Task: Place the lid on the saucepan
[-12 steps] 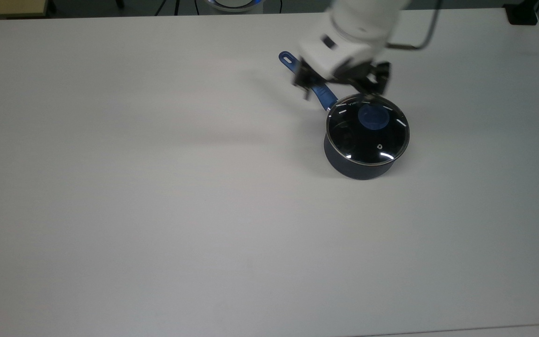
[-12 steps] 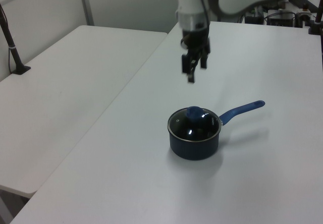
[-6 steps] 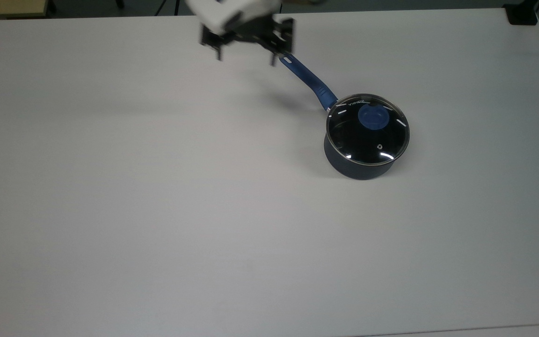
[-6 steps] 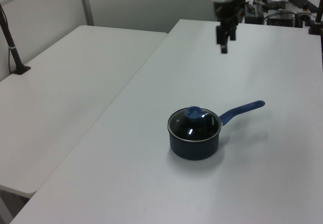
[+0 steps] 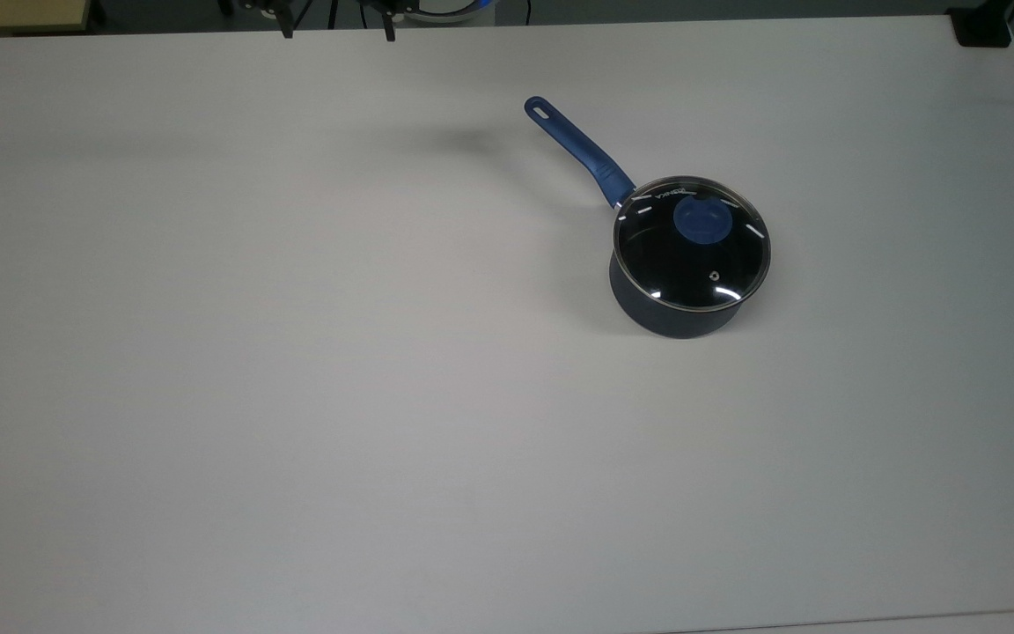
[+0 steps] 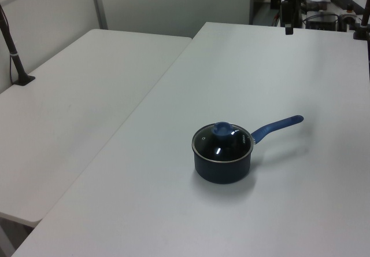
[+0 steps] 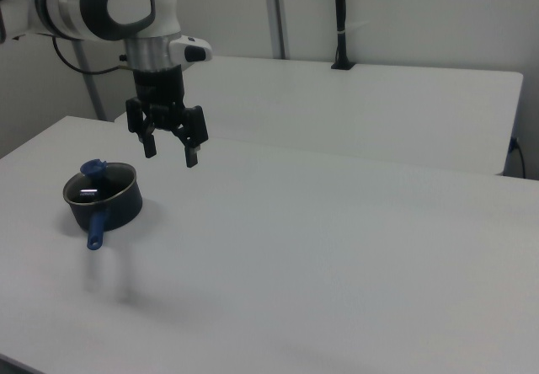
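Resting lid [image 5: 693, 243] hiding saucepan [image 5: 674, 319] interior; fingers [image 7: 192, 157] spread

saucepan [image 5: 679, 308]: dark navy, blue handle | lid [image 5: 692, 244]: clear, blue knob | table [image 5: 296, 352]: white

We recorded one wide white table [image 5: 296, 396] with a plain matte top. A single item stood directly on it: the saucepan [image 5: 679, 308], toward the top view's right, its long blue handle pointing to the top view's upper left. A second white table [image 6: 75, 112] adjoined it at the left view's left, bearing a black post [image 6: 13, 48].
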`<state>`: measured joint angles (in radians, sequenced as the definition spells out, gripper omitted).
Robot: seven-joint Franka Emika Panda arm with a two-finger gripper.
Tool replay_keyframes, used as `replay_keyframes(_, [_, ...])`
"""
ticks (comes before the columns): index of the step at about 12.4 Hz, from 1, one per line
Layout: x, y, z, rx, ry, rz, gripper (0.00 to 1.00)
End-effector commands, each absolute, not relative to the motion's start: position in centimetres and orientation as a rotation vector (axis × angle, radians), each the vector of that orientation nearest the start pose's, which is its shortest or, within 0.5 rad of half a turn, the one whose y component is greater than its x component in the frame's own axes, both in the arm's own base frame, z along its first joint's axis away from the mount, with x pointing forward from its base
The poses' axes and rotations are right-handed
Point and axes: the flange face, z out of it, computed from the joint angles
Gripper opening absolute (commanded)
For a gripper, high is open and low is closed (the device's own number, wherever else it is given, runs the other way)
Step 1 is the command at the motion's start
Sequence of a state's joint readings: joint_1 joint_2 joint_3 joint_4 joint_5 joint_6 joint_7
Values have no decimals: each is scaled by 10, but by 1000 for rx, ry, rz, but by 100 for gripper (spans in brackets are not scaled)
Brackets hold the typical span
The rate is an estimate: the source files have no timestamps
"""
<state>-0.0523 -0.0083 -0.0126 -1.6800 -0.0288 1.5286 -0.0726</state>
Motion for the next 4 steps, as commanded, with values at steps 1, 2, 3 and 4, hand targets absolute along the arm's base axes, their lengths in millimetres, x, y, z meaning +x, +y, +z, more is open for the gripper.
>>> replay_keyframes(1, [531,-58,580,-3142,22,215,100])
replay_keyframes(2, [530,-72,589,-3139,66,180,100])
replay_keyframes(3, [532,-85,598,-3134,93,148,100])
replay_keyframes(4, [531,-92,599,-3133,112,143,100])
